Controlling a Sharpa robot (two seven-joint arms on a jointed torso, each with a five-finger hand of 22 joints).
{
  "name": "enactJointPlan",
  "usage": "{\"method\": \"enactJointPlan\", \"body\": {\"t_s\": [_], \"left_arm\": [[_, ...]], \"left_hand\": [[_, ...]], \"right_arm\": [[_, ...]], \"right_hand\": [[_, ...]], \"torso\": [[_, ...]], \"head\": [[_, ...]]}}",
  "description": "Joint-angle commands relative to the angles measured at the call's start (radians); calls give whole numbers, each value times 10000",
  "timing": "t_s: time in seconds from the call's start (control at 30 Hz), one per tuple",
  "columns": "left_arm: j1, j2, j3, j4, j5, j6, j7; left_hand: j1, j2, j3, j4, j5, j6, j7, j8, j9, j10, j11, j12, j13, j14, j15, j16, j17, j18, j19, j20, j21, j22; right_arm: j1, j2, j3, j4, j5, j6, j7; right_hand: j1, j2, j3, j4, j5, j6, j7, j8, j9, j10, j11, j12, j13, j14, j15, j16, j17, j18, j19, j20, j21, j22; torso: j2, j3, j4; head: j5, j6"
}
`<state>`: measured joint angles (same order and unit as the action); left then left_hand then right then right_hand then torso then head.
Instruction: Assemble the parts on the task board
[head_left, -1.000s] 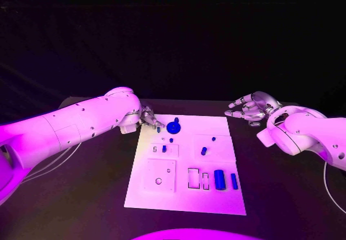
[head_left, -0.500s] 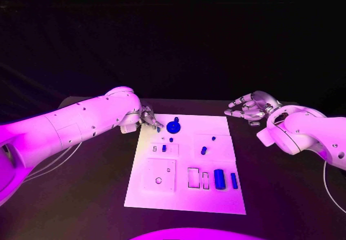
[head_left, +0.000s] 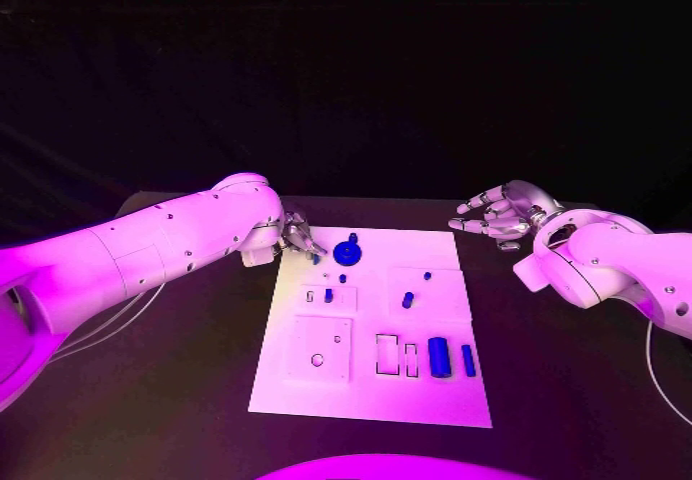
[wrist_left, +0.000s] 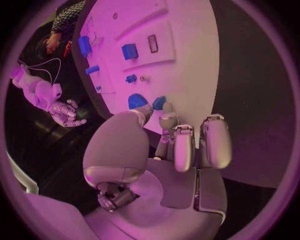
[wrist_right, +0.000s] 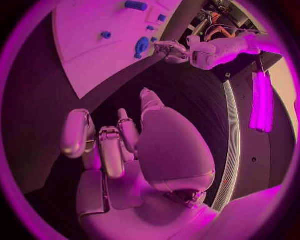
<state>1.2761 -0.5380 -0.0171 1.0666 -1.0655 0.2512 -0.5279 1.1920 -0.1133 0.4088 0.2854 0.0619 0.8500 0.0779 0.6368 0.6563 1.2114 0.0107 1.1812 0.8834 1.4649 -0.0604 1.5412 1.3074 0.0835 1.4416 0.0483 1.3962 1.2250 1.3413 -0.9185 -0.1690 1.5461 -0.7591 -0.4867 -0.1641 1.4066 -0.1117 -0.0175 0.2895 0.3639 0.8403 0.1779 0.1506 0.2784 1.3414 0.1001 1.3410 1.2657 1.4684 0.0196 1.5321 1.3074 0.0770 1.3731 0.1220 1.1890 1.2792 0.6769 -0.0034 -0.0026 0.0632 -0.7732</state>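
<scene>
Your white rectangular task board (head_left: 378, 330) lies mid-tabletop. The left hand (head_left: 299, 237) is at its far-left corner, fingers (wrist_left: 167, 121) touching a small blue peg (head_left: 316, 257); whether they grip it, I cannot tell. The right hand (head_left: 498, 217), released and spread, hovers well apart.

The head camera looks down from above onto the black table (head_left: 173, 400), with the whole white board (head_left: 378, 330) square in front. The left wrist camera sits behind the left hand (wrist_left: 164, 150), close over the board's far corner. The right wrist camera sits behind the right hand (wrist_right: 125, 150), off the board's edge; all three take in the board
</scene>
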Motion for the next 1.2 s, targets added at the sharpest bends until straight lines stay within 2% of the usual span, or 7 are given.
{"method": "enactJointPlan", "body": {"t_s": [0.03,0.23,0.33,0.37,0.47,0.93,1.2], "left_arm": [[-1,30,-14,-8,120,163,146],[-3,11,-22,3,188,158,168],[-3,1,-24,15,222,158,175],[-4,-3,-24,19,238,155,176],[-5,-16,-25,29,272,127,179],[-14,-361,-22,366,679,-135,175],[-11,-1011,-10,1258,1077,-325,103]], "left_hand": [[170,68,158,-7,32,107,-37,-29,-18,22,-97,52,22,911,2,35,2121,-137,0,9,7,20],[914,182,1153,-267,-8,143,-129,47,-4,88,-184,70,49,912,-81,35,2121,-137,0,-70,14,40],[1198,91,2058,-580,6,74,-126,118,46,114,-190,46,31,912,-88,36,2122,-140,-1,-84,14,49],[1159,-47,2823,-799,1,42,-68,231,128,147,-151,22,7,914,-61,39,2128,-141,-2,-74,14,56],[983,-229,3535,-1096,8,-15,-72,365,235,177,-132,2,-25,911,-49,32,2114,-143,-1,-48,18,67],[545,-452,4599,-1687,69,-56,-59,642,460,261,-152,50,31,900,-46,12,2072,-144,4,-42,23,84],[429,-543,4834,-1850,98,-27,-73,718,516,349,-168,122,132,896,-58,3,2052,-149,19,-51,40,117]], "right_arm": [[-5,10,1,-4,-93,106,110],[-6,15,1,-11,-93,107,113],[-6,20,1,-17,-93,107,114],[-7,21,1,-18,-93,108,115],[-8,24,1,-22,-93,110,116],[-22,28,1,-40,-93,116,127],[-26,-14,1,-31,-93,107,122]], "right_hand": [[-61,-6,-50,12,54,73,-1,46,-9,10,-88,42,-4,731,-42,-51,1391,149,-38,-38,-56,-2],[-61,-6,-50,12,54,73,-1,46,-9,10,-88,42,-4,731,-42,-51,1391,149,-38,-38,-56,-2],[-61,-6,-50,12,54,73,-1,46,-9,10,-88,42,-4,731,-42,-51,1391,149,-38,-38,-56,-2],[-61,-6,-50,12,54,73,-1,46,-9,10,-88,42,-4,731,-42,-51,1391,149,-38,-38,-56,-2],[-61,-6,-50,12,54,73,-1,46,-9,10,-88,42,-4,731,-42,-51,1391,149,-38,-38,-56,-2],[-65,7,-45,7,62,80,-3,50,-16,17,-90,50,0,731,-44,-54,1388,151,-38,-39,-67,-5],[-65,7,-45,7,62,80,-3,50,-16,17,-90,50,0,731,-44,-54,1388,151,-38,-39,-67,-5]], "torso": [[0,-1,-5],[0,-1,-1],[-2,-1,4],[-3,-1,3],[-6,1,1],[-10,4,-1],[-31,9,30]], "head": [[4,-12],[5,-20],[10,-18],[12,-17],[17,-23],[39,-10],[39,-35]]}}
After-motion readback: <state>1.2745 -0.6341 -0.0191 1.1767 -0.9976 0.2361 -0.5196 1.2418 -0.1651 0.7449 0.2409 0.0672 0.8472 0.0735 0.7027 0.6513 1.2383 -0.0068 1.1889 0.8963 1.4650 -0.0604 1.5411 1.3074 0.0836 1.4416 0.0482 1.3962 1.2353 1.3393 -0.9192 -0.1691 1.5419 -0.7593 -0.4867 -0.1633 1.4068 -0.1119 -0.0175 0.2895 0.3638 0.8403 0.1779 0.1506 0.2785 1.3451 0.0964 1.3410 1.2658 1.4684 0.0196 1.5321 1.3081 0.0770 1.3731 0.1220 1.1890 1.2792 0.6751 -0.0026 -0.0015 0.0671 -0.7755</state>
